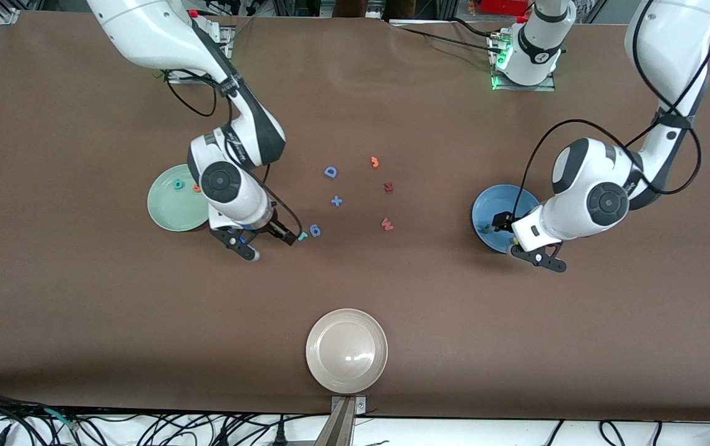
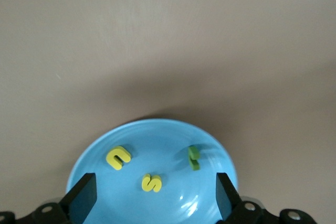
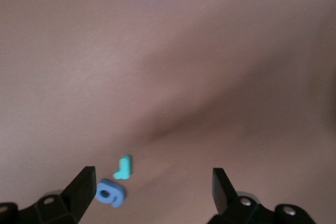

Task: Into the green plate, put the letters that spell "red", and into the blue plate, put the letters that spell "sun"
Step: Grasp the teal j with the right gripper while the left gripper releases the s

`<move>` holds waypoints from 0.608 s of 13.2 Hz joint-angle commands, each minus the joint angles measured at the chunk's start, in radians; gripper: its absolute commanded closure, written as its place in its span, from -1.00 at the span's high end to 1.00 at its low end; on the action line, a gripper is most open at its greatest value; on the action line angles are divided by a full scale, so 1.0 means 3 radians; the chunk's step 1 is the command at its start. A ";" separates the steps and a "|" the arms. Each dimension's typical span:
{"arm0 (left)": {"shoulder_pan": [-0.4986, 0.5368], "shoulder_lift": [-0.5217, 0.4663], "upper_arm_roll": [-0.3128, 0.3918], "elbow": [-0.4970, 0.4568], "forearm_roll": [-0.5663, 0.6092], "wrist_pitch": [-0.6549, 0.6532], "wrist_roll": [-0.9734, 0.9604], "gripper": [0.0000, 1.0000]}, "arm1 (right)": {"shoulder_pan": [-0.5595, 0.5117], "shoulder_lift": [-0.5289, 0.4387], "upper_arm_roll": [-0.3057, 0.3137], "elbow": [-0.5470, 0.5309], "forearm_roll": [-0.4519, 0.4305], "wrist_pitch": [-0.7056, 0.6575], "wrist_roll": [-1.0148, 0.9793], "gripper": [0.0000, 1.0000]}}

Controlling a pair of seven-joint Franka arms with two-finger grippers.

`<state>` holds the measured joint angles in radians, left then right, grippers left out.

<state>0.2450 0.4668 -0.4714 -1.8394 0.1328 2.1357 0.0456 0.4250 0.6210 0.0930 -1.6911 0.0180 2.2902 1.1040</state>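
The blue plate (image 2: pixel 173 135) (image 1: pixel 490 207) holds a yellow "u" (image 2: pixel 118 157), a yellow "s" (image 2: pixel 151 182) and a green "n" (image 2: pixel 193 158). My left gripper (image 2: pixel 155 200) (image 1: pixel 520 239) hangs open just over this plate with nothing between its fingers. The green plate (image 1: pixel 172 207) holds the teal "d" (image 1: pixel 178 184) and the orange "e" (image 1: pixel 196 188). The teal "r" (image 3: pixel 123 167) (image 1: pixel 303 236) lies on the table beside a blue "g" (image 3: pixel 110 193) (image 1: pixel 315 230). My right gripper (image 3: pixel 152 195) (image 1: pixel 267 243) is open and low over the table, close beside the "r".
Loose letters lie mid-table: a blue "D" (image 1: pixel 330 172), a blue plus (image 1: pixel 336 201), an orange "j" (image 1: pixel 375 162), a dark red letter (image 1: pixel 388 186) and a red "w" (image 1: pixel 387 224). A beige plate (image 1: pixel 346 350) stands near the front edge.
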 commanded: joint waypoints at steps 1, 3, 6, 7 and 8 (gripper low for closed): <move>0.0017 -0.0170 -0.0039 0.0505 -0.0013 -0.0674 0.0047 1.00 | 0.0081 0.0251 0.0007 0.0247 0.0042 -0.0005 0.0165 0.96; -0.0009 -0.0176 -0.0100 0.0878 -0.0008 -0.1155 0.0037 1.00 | 0.0158 0.0343 0.0007 0.0248 0.0037 0.0056 0.0180 0.94; -0.0029 -0.0155 -0.0080 0.1114 -0.0003 -0.1162 0.0042 1.00 | 0.0199 0.0379 0.0002 0.0248 0.0042 0.0056 0.0180 0.91; -0.0024 -0.0155 -0.0070 0.1130 0.0002 -0.1167 0.0037 1.00 | 0.0204 0.0410 0.0002 0.0248 0.0042 0.0056 0.0180 0.91; -0.0024 -0.0160 -0.0070 0.1136 0.0129 -0.1162 0.0037 1.00 | 0.0204 0.0435 0.0002 0.0248 0.0037 0.0062 0.0180 0.91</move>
<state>0.2418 0.4014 -0.4959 -1.5357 0.1396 1.8083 0.0462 0.4805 0.7238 0.0962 -1.6460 0.0181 2.3095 1.1464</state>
